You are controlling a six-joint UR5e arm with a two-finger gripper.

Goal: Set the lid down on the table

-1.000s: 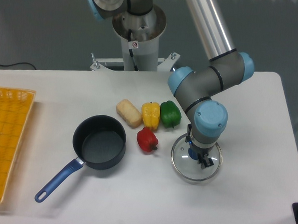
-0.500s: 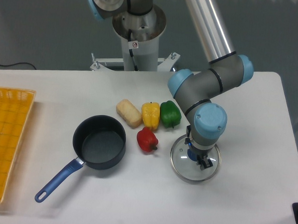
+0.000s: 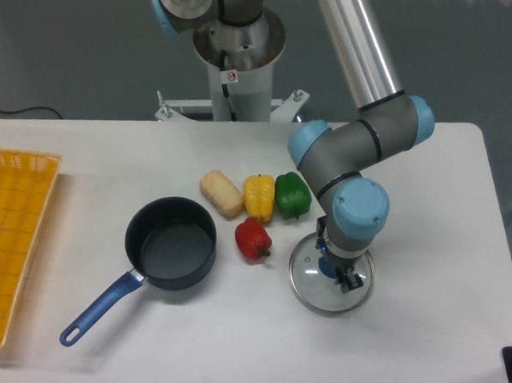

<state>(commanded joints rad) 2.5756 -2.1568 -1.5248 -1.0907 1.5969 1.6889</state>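
Gripper points straight down over the lid, its fingers at the blue centre knob; the wrist hides most of them, so I cannot tell whether they are closed on the knob or parted around it. I see the lid toward the right half of the table, nearer the front edge, and cannot tell whether its rim touches the surface. Just left of the lid lies a red pepper, with a green pepper, yellow pepper and bread roll in a row behind. Left of these stands the saucepan, open. At the left edge sits a mesh tray.
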